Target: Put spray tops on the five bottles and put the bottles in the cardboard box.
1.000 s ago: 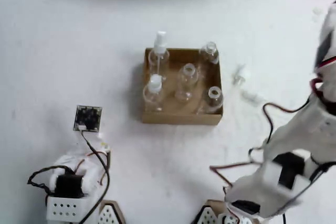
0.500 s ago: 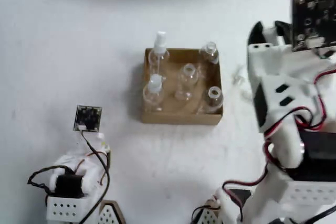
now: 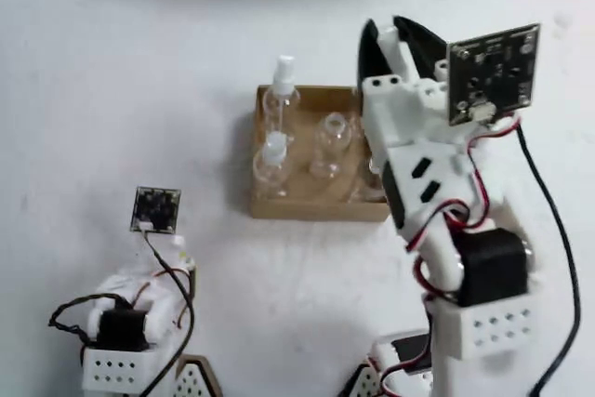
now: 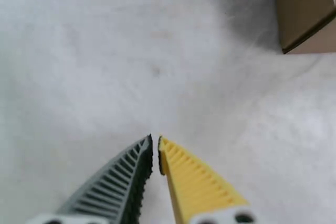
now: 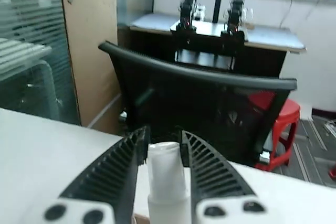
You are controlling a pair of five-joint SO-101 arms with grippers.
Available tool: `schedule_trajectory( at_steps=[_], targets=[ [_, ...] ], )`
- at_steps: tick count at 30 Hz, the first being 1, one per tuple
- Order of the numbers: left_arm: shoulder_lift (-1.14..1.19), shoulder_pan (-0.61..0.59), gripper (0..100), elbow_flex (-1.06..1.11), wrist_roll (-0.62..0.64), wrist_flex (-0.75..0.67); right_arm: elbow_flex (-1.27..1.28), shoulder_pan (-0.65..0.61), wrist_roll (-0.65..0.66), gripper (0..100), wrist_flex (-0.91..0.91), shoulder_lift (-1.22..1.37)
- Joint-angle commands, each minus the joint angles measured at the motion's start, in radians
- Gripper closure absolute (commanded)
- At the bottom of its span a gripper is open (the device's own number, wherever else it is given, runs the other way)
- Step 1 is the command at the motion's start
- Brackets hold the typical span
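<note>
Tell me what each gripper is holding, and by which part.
The right gripper clamps a white spray top by its upper end. The left gripper is shut on nothing.

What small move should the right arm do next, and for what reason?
Probably bring the right gripper, shut on a white plastic spray top, down over the open-necked clear plastic bottle in the brown cardboard box: the arm stands above the box, and that bottle has no top yet.
</note>
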Motion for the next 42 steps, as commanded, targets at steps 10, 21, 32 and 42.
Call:
schedule_trajectory(
  at_steps=[10, 21, 32, 42],
  targets=[
    [-0.001, 0.010, 98, -0.002, -0.011, -0.003, 0.362, -0.137, 0.150, 98.4, -0.654, -0.012],
    [-0.001, 0.010, 98, -0.002, -0.011, -0.003, 0.407, -0.122, 0.140, 98.4, -0.877, 0.148],
    [-0.001, 0.010, 98, -0.002, -0.011, -0.003, 0.408, -0.119, 0.140, 98.4, -0.885, 0.205],
    [-0.001, 0.010, 98, -0.002, -0.011, -0.003, 0.400, -0.093, 0.149, 98.4, -0.995, 0.275]
  ],
)
